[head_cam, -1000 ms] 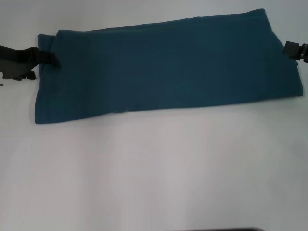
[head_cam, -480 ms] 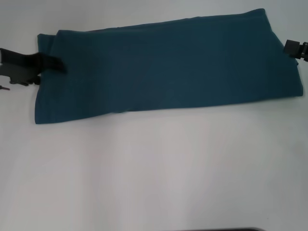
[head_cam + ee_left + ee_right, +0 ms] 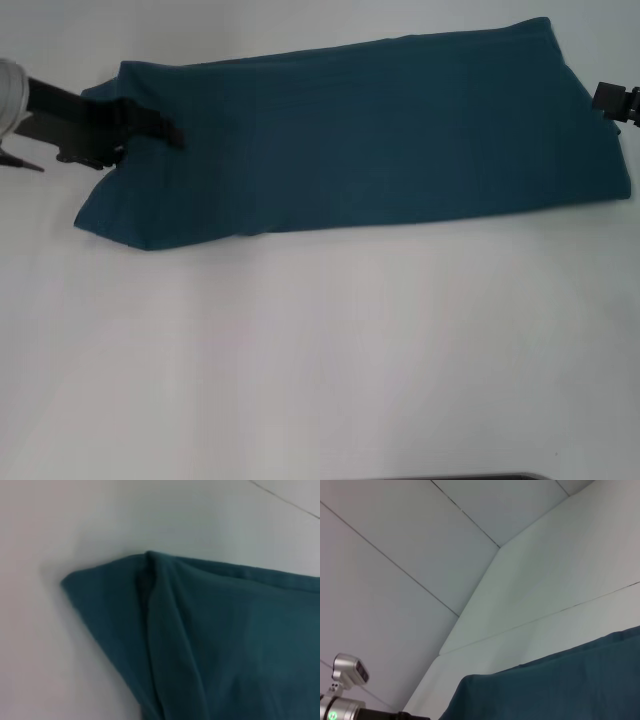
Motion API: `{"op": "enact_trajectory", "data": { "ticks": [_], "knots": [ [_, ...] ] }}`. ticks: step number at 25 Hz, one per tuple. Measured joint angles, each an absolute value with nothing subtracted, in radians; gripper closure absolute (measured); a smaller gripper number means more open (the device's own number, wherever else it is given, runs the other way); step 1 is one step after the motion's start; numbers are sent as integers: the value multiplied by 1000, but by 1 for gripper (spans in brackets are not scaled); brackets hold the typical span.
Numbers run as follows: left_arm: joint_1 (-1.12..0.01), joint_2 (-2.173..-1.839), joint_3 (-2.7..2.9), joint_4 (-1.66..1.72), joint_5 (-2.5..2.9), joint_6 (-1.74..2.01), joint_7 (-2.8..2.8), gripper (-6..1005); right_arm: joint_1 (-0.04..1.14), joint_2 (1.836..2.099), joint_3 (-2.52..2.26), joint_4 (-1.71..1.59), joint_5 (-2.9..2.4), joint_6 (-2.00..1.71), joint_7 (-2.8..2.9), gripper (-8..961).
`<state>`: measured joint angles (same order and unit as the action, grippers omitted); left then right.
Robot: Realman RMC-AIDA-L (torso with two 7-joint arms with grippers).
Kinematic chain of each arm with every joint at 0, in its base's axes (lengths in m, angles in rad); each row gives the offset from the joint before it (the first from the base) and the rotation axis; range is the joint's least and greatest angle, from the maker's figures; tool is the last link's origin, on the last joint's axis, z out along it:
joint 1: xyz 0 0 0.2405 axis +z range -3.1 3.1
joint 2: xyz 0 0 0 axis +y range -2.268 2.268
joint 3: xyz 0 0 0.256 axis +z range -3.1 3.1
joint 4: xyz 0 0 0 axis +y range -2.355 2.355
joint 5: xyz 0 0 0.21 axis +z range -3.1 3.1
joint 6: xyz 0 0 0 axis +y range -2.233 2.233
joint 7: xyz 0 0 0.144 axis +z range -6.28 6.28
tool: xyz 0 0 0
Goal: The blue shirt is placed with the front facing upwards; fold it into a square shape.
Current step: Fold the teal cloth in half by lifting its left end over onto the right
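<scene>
The blue shirt (image 3: 380,140) lies as a long, slightly slanted band across the far part of the white table, plain side up, with no letters showing. My left gripper (image 3: 165,130) reaches in from the left and is shut on the shirt's left end. That end is lifted and drawn inward, so the band's left edge now slants to a point at the front left. In the left wrist view the raised cloth (image 3: 225,645) forms a folded corner with a ridge. My right gripper (image 3: 615,102) sits at the shirt's right edge, mostly out of frame. The right wrist view shows the shirt's surface (image 3: 560,690).
The white table (image 3: 320,350) stretches wide in front of the shirt. A dark strip (image 3: 460,477) shows at the bottom edge of the head view. In the right wrist view the left arm (image 3: 345,710) appears far off, with pale wall panels behind it.
My left gripper has moved right over the shirt, dragging its left end along. The far-left corner has left the table and the left edge now slants. The right arm is unmoved.
</scene>
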<state>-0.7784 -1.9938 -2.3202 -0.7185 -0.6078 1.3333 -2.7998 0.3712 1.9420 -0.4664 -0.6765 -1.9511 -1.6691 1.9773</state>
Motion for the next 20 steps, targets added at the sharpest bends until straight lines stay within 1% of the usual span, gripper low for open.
{"op": "enact_trajectory", "data": {
  "ticks": [5,8,11,16,20],
  "knots": [
    [-817,-1974,-2300,-694,-573,1354,-2816,214,368,1942,-466,-676,-1952,-1674,1977,56],
    [-831,-1970,-2297,-683,-539,1348,-2825,312,366,1942,-461,-675,-1952,-1683,1977,56],
    [-835,-1975,-2296,-686,-529,1347,-2826,410,365,1942,-454,-675,-1952,-1687,1977,56],
    [-840,-1980,-2295,-689,-510,1346,-2826,650,365,1942,-454,-675,-1955,-1691,1977,56],
    [-840,-1983,-2295,-685,-510,1340,-2826,799,365,1942,-454,-675,-1957,-1694,1977,56]
  ]
}}
